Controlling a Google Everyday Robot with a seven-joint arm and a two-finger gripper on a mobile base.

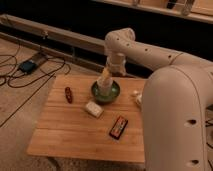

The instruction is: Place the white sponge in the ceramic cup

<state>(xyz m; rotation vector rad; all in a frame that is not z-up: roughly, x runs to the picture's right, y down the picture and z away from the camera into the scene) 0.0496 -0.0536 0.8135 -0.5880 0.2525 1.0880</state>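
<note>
Table (70,137): light wooden top, standing on a carpeted floor; it carries all the loose items listed below.
Robot body (175,120): large white shell filling the right side of the view and covering the table's right edge.
Arm (122,40): white, rising from the body, bent at a rounded joint behind the table and dropping straight down toward the table's middle.
Gripper (105,84): at the lower end of the arm, over the green bowl, with something pale seen inside the bowl's rim; whether that is part of the gripper, and whether the gripper touches the bowl, cannot be told.
Gripper state: cannot be told, neither whether it is open or closed, nor whether anything is held.
Green bowl (114,93): dark green, round, upright, near the middle of the table's far half, directly under the gripper.
White sponge (93,108): small cream-white block lying flat on the table, just beside the bowl's near left edge, clear of the gripper and resting on bare wood.
Ceramic cup (135,95): small pale thing on the table just right of the green bowl, partly hidden by the robot body; its form cannot be made out further. It is apart from the sponge, with the bowl between them.
Dark packet (118,127): flat dark bar-shaped wrapper with reddish marks, lying at a slant to the near right of the sponge, apart from it.
Red-brown object (68,94): small and elongated, lying left of the bowl, apart from both the bowl and the sponge.
Cables and box (30,65): dark leads and a small dark unit on the floor beyond the table's left side.
</note>
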